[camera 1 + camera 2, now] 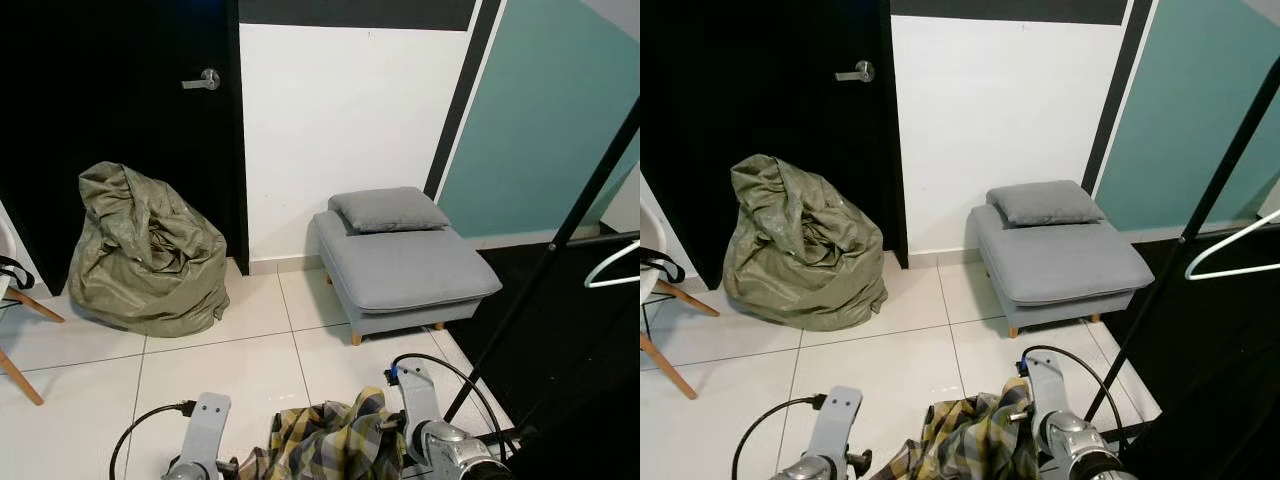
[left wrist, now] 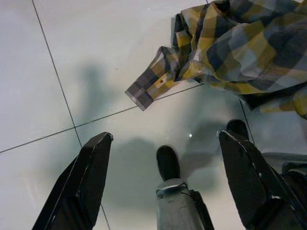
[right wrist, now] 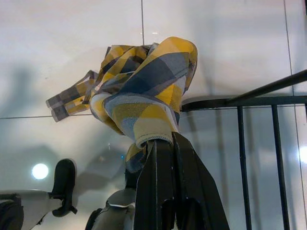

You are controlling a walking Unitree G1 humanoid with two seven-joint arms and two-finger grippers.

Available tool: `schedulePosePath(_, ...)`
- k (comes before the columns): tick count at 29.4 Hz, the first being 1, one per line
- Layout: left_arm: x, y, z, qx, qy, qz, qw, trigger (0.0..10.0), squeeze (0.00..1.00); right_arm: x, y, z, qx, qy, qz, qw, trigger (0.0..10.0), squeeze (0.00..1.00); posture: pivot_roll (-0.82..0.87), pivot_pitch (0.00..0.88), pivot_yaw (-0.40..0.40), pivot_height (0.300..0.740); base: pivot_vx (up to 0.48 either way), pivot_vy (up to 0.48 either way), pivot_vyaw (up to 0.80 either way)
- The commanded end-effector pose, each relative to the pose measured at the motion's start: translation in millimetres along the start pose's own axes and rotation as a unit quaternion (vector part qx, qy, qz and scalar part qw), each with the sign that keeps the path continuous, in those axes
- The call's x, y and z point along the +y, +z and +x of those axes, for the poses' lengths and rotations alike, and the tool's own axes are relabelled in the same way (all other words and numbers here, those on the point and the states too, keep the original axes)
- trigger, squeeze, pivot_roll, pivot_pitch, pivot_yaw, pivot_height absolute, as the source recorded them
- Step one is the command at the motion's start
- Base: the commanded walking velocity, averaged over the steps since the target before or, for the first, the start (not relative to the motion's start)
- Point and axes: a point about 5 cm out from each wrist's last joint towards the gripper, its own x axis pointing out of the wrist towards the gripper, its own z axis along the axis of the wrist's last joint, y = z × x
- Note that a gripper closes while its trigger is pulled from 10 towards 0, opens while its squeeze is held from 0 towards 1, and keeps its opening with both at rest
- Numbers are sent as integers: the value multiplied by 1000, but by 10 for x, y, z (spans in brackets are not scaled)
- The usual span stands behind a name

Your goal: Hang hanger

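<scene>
Left eye view: a grey footstool (image 1: 408, 268) with a small grey cushion (image 1: 390, 209) on it stands against the white wall (image 1: 340, 130). Well to its left a crumpled olive-green bag (image 1: 145, 252) sits on the white tiled floor (image 1: 220, 360), in front of a black door (image 1: 110, 100) with a silver lever handle (image 1: 203, 81). To the right of the footstool a black pole of a clothes rack (image 1: 545, 260) slants up, and beside that pole a white hanger (image 1: 612, 265) hangs at the frame's edge. Below the footstool, at the bottom edge, a yellow and grey plaid shirt (image 1: 330, 440) hangs between the two silver wrists.

Right eye view: the same scene; part of a white chair with wooden legs (image 1: 665, 330) stands beyond the olive bag, farthest from the footstool.

Left wrist view: the left gripper (image 2: 165, 172) hovers over the floor with its two black fingers (image 2: 88, 179) spread wide and nothing between them. The shirt's cuffed sleeve hangs beyond the fingertips, apart from them.

Right wrist view: the right gripper (image 3: 165, 143) has its fingers (image 3: 189, 182) pressed close together, pinching a fold of the plaid shirt, which bunches up beyond the tips. The rack's black base bars (image 3: 249, 143) run across the floor just beside the shirt. I cannot tell whether a hanger is inside the shirt.
</scene>
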Motion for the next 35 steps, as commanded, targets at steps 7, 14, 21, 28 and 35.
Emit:
schedulePosePath(7, -61, -80, -8, 12, -3, 24, 1000, 10000, 0, 125, -185, 11, 43, 21, -12, 999, 10000, 0, 25, 174, -97, 740, 0, 0, 0)
schedulePosePath(14, -129, -150, -34, 8, -33, 47, 998, 10000, 0, 172, -427, -6, 83, 16, 53, 995, 10000, 0, 23, 214, -65, 740, 0, 0, 0)
schedulePosePath(21, -62, -292, -51, 44, -24, -3, 999, 10000, 0, 436, -634, -14, 126, 44, 57, 989, 10000, 0, 47, 232, -36, 740, 0, 0, 0)
schedulePosePath(28, -39, -394, -78, 55, -35, -8, 998, 10000, 0, 502, -790, -42, 161, 41, 65, 984, 10000, 0, 59, 224, -35, 740, 0, 0, 0)
schedulePosePath(35, -157, -379, -68, 65, -60, 7, 996, 10000, 0, 479, -787, -46, 169, 43, 41, 984, 10000, 0, 42, 210, -32, 740, 0, 0, 0)
